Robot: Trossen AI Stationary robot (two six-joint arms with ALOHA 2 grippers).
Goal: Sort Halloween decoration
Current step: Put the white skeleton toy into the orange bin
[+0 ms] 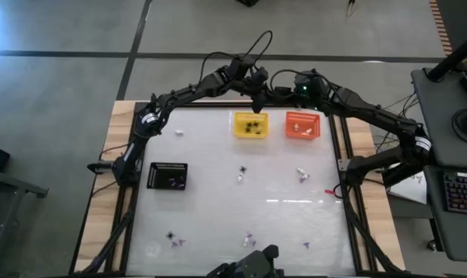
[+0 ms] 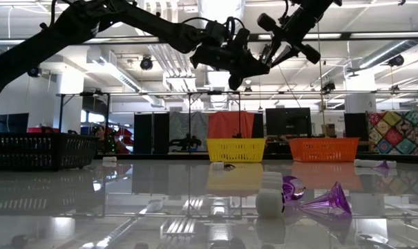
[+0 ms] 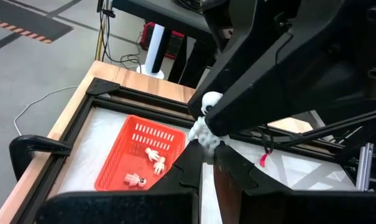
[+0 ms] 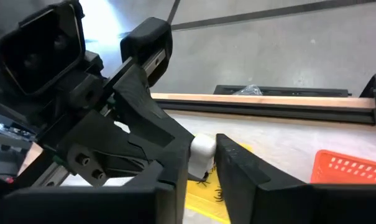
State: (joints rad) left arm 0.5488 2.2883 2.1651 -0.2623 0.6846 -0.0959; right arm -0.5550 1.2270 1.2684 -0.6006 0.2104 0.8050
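Both arms meet in the air above the far side of the table, over the yellow basket [image 1: 251,116] and the orange basket [image 1: 302,135]. Between them hangs a small white lumpy trinket [image 3: 203,132]. My left gripper [image 3: 201,163] is shut on it, and my right gripper [image 4: 202,163] has closed on it from the opposite side. More tiny decorations lie on the white tabletop: black and white ones near the middle [image 1: 241,171], white ones to the right [image 1: 302,174], purple and black ones by the near edge [image 1: 175,241]. My left gripper pinches the white trinket's lower part [image 3: 206,146] between its two fingers. The trinket sticks out past the fingertips, clear of the table and baskets. My right gripper has the trinket's rounded white end [image 4: 203,146] between its two fingers, one on each side. It comes at it slanting down, facing my left gripper. The trinket is clear of everything below.
The orange basket [image 3: 138,158] holds white figures, the yellow one black pieces. A black basket [image 1: 168,176] with purple pieces stands at the left. A dark frame [image 1: 345,154] rims the tabletop. A purple cone [image 2: 326,200] and a white piece [image 2: 269,197] lie near the low camera.
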